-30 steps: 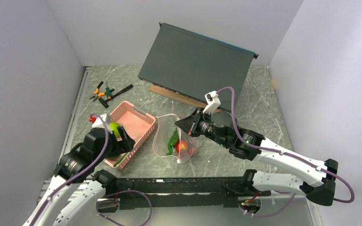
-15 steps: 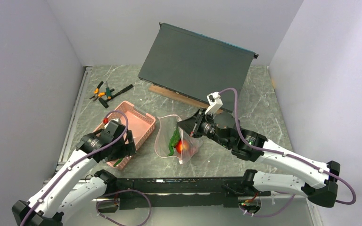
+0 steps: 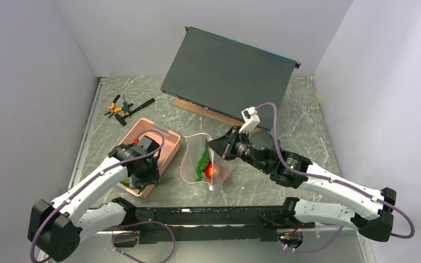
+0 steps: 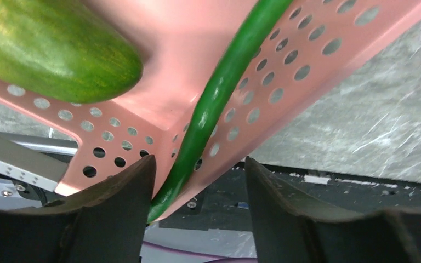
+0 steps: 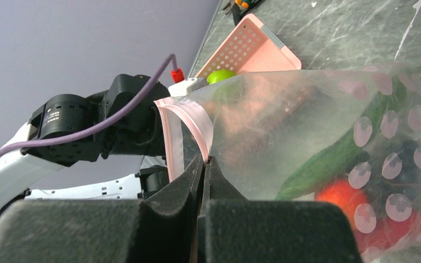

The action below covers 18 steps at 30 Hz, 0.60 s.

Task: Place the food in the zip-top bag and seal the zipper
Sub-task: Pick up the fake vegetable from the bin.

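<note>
My right gripper (image 5: 204, 164) is shut on the pink zipper strip (image 5: 189, 123) of the clear zip-top bag (image 5: 307, 126) and holds its mouth edge up. In the top view the right gripper (image 3: 219, 147) is at the bag's (image 3: 194, 167) right side. Inside the bag lie a long green piece (image 5: 329, 164) and a red piece (image 5: 340, 200). My left gripper (image 4: 200, 186) is open over the near end of the pink basket (image 3: 161, 143). A long green pepper (image 4: 219, 93) runs down beside its left finger (image 4: 120, 219). The orange-green mango (image 4: 49, 49) lies in the basket. A green apple (image 5: 221, 75) shows in the basket.
Orange-handled pliers (image 3: 118, 107) lie at the back left. A large dark panel (image 3: 230, 71) leans at the back over a wooden strip (image 3: 203, 111). A black rail (image 3: 208, 215) runs along the near edge. Walls close in the left, back and right.
My left arm has turned and come down over the basket's near end. The right gripper has kept its hold on the bag, nearly still.
</note>
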Each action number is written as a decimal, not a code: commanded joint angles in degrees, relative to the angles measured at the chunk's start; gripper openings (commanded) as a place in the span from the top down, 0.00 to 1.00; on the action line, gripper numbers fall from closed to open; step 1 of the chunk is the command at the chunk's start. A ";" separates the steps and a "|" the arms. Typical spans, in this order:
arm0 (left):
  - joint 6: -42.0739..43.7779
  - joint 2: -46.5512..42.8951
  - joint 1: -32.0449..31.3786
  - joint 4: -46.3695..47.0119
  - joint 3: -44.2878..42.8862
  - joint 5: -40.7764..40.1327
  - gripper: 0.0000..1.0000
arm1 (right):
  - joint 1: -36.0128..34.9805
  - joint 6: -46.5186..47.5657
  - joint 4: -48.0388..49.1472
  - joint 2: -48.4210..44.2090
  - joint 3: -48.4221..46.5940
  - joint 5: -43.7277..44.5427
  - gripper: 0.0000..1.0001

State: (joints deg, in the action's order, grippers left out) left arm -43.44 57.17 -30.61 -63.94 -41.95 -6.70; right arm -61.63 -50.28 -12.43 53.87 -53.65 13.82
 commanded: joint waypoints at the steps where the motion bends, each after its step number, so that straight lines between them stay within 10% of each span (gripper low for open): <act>1: 1.33 -0.28 -0.90 0.40 -0.31 1.89 0.40 | 0.11 1.24 1.54 -1.90 -0.33 1.95 1.00; 18: 0.15 -6.74 -0.87 2.31 0.26 4.50 0.76 | 0.10 0.99 1.80 -1.12 -0.23 1.26 1.00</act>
State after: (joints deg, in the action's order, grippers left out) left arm -42.76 51.20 -31.29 -62.74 -41.74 -2.55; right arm -61.63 -49.89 -12.62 53.19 -53.60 14.66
